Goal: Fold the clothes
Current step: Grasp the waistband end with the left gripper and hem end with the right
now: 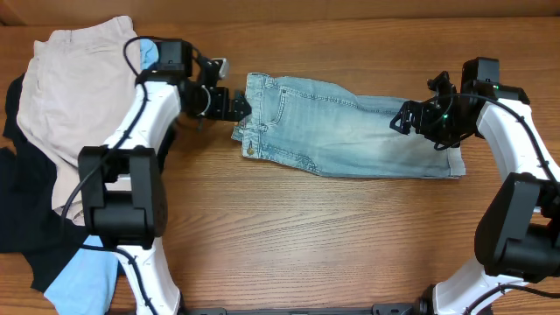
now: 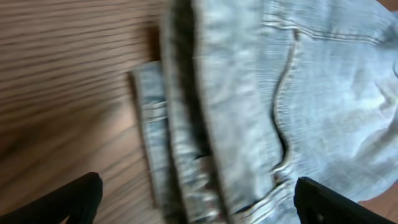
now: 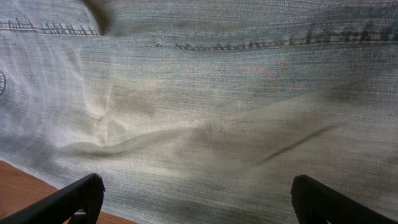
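Note:
Light-wash denim shorts (image 1: 341,131) lie folded lengthwise on the table, waistband at the left, cuffs at the right. My left gripper (image 1: 238,107) is open at the waistband edge; in the left wrist view the waistband and a pocket seam (image 2: 249,124) lie between its spread fingers (image 2: 196,202). My right gripper (image 1: 404,119) is open above the leg end; the right wrist view shows denim (image 3: 205,118) filling the frame between its wide fingers (image 3: 196,202). Beige shorts (image 1: 70,87) lie at the far left on black garments (image 1: 22,219), with a sky-blue garment (image 1: 83,284) below.
The pile of other clothes covers the table's left side, under and behind the left arm. Bare wooden table (image 1: 332,236) lies in front of the denim shorts. The right arm's base stands at the front right.

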`<action>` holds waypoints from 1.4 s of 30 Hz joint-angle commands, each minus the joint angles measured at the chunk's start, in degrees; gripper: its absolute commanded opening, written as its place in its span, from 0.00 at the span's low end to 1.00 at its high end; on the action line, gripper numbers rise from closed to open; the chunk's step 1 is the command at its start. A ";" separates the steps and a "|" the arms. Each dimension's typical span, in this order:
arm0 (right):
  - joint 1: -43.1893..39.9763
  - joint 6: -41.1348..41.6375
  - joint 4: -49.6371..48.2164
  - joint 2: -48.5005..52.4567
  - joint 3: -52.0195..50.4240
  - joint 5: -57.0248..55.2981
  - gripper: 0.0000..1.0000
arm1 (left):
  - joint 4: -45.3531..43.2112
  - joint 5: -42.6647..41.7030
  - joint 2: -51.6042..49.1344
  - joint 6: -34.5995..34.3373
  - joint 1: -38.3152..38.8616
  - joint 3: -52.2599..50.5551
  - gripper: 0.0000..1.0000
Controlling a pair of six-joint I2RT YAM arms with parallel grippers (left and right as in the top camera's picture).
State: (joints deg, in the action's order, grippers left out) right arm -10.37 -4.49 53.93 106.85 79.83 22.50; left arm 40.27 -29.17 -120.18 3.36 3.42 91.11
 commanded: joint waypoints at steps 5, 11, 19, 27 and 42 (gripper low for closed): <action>0.09 -0.26 -0.31 -0.44 0.76 0.07 1.00 | -1.53 5.05 -0.48 -2.16 4.07 -0.11 1.00; 0.09 -0.26 -0.31 -0.44 0.76 0.07 1.00 | -1.75 7.30 -0.48 -2.80 4.22 -0.15 1.00; 0.09 -0.26 -0.31 -0.44 0.76 0.07 1.00 | -2.10 7.30 -0.70 -3.37 4.28 -0.26 1.00; 0.09 -0.26 -0.28 -0.44 0.76 -0.57 1.00 | -2.67 4.22 -5.40 -4.09 4.26 -0.26 1.00; 0.09 -0.24 -0.55 -0.44 0.76 -0.98 1.00 | -2.60 2.32 -8.98 -4.24 4.94 -0.26 0.99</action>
State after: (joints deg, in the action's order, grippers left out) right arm -10.35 -4.49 53.74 106.85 79.83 21.89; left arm 37.19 -25.32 -125.71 -0.25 7.79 91.24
